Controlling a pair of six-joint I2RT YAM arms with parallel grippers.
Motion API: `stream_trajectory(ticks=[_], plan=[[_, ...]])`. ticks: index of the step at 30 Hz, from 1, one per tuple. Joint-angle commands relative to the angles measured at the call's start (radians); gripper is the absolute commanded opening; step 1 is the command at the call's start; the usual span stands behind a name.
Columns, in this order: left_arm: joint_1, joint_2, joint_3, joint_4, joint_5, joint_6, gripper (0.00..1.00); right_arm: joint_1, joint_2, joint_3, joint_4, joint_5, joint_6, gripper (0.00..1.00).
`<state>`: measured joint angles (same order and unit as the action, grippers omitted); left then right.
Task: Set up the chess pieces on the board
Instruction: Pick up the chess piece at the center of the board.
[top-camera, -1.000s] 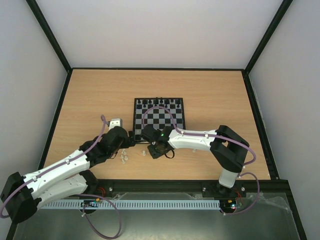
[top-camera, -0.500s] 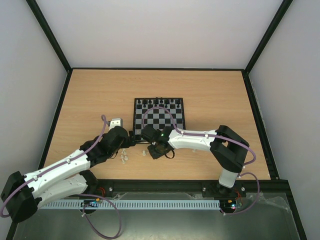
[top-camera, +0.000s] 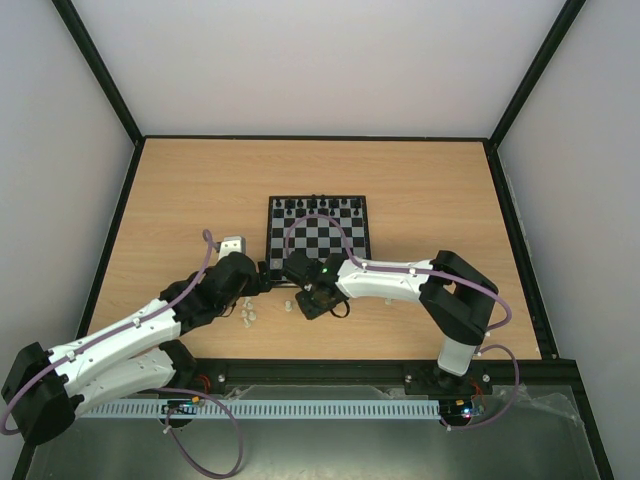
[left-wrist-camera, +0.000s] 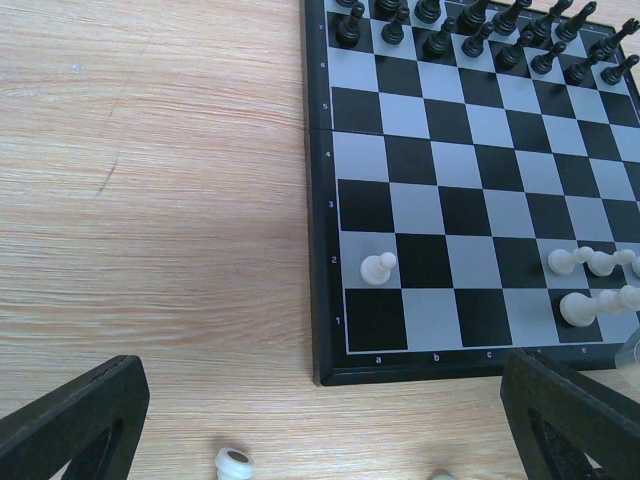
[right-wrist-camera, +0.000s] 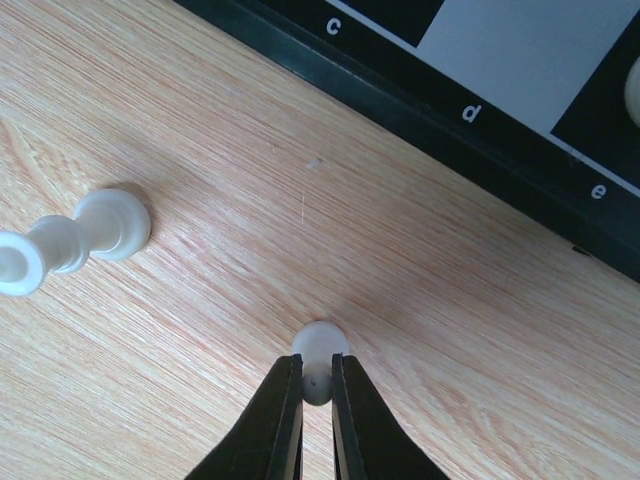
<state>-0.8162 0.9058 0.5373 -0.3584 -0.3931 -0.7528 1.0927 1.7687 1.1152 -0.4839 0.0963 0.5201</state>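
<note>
The board (top-camera: 318, 230) lies mid-table, with black figures along its far rows. In the left wrist view the board (left-wrist-camera: 325, 300) carries one upright white pawn (left-wrist-camera: 377, 268) on the a2 square and white pieces standing upright at the right. My right gripper (right-wrist-camera: 317, 385) is shut on a white chess piece (right-wrist-camera: 318, 350) that stands on the wood just below the board's near frame (right-wrist-camera: 470, 130). My left gripper (left-wrist-camera: 320, 420) is open and empty, low over the wood beside the board's near-left corner.
Loose white pieces are on the wood near the board: one upright left of the right gripper, one (left-wrist-camera: 233, 463) between the left fingers, and a few (top-camera: 248, 315) in the top view. A small grey block on my left arm sits left of the board.
</note>
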Motion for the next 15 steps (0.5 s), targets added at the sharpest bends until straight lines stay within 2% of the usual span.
stream_trajectory(ticks=[1,7,15], plan=[[-0.003,-0.005,-0.011,-0.004,-0.006,-0.005,1.0,0.007,-0.009,0.039,-0.068,0.032,-0.015,0.07],[-0.003,-0.017,-0.011,-0.012,-0.009,-0.006,0.99,-0.032,-0.012,0.233,-0.169,0.094,-0.06,0.07],[-0.003,-0.033,-0.014,-0.021,-0.014,-0.007,0.99,-0.126,0.082,0.413,-0.233,0.08,-0.128,0.07]])
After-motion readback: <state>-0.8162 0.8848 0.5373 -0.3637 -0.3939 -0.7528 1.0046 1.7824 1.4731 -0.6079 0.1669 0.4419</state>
